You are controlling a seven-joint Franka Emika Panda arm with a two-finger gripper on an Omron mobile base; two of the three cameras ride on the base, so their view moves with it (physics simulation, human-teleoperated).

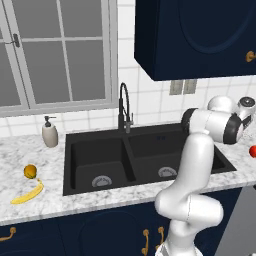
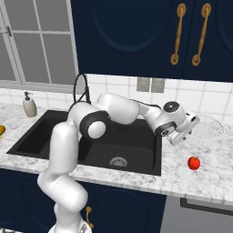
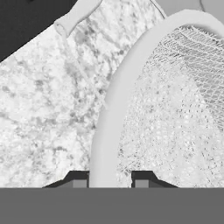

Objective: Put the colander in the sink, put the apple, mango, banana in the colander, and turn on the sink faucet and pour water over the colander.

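Note:
The white mesh colander (image 2: 208, 129) sits on the marble counter right of the black sink (image 1: 100, 152). My gripper (image 2: 189, 132) is at its left edge. In the hand view the colander's rim (image 3: 114, 105) runs between my two fingertips, and the gripper (image 3: 110, 180) is still open around it. A red apple (image 2: 194, 163) lies on the counter in front of the colander, apart from it. On the far left of the counter are the orange-yellow mango (image 1: 30, 171) and the banana (image 1: 28, 194). The black gooseneck faucet (image 1: 123, 107) stands behind the sink's divider.
A white soap pump bottle (image 1: 49, 133) stands left of the sink by the window. Dark blue wall cabinets (image 2: 136, 36) hang above the counter. My arm stretches across the right basin (image 2: 123, 150) towards the colander.

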